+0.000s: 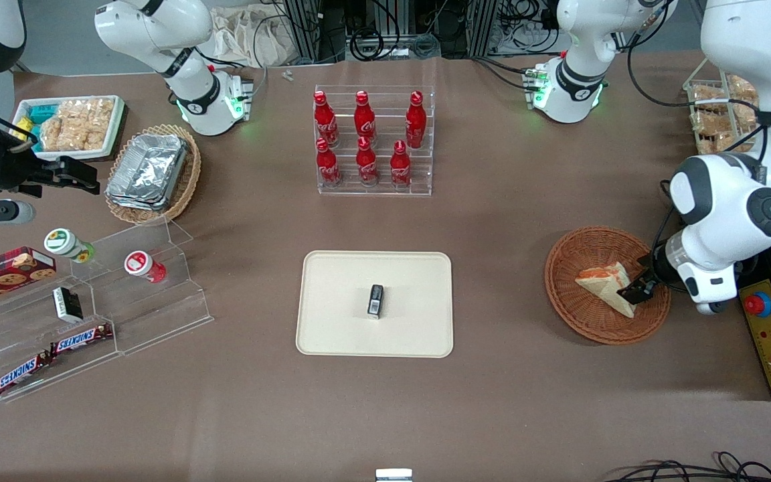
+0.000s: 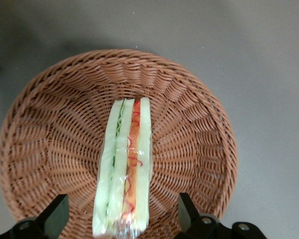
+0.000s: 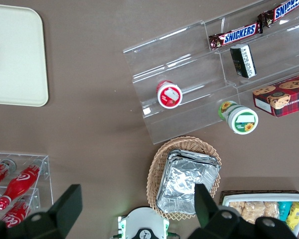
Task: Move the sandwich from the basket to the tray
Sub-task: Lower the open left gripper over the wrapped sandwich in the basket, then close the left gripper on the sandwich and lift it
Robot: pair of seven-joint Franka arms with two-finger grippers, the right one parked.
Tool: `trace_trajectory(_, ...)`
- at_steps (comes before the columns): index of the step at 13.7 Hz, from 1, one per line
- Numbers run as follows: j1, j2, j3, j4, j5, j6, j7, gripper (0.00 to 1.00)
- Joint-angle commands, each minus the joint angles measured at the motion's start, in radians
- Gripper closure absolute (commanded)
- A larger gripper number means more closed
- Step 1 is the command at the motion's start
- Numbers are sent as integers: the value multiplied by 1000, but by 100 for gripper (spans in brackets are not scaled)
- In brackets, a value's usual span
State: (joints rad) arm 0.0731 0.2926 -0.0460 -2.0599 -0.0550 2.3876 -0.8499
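The sandwich (image 2: 123, 167) lay in the middle of the basket (image 1: 573, 258), wedge on its side, filling edge turned up toward the wrist camera. The gripper (image 1: 634, 289) hung right over it, fingers (image 2: 54, 215) spread wide to either side of the bread and, as far as I could tell, not yet touching it. Here was the worry: that soft, wrapped wedge could squash or slip if the jaws closed too far off its middle, and the shallow wicker bowl might tip or slide under a sideways nudge. Out toward the middle of the table sat the tray (image 1: 332, 281), with a small dark object (image 1: 375, 300) already on it, so a careless drop could land on that. Between basket and tray the tabletop showed open brown cloth.
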Motion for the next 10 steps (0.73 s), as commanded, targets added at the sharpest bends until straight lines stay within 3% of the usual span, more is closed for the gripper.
trace_trajectory(1,5,6,-5,-51,-11,65,-26,1)
trace_trajectory(4,2,13,-5,-66,-11,84,-26,1)
trace_trajectory(6,-1,19,-5,-69,-11,84,-27,7)
trace_trajectory(8,-4,17,-8,-74,-11,82,-44,29)
trace_trajectory(10,-7,10,-9,-75,-8,78,-67,63)
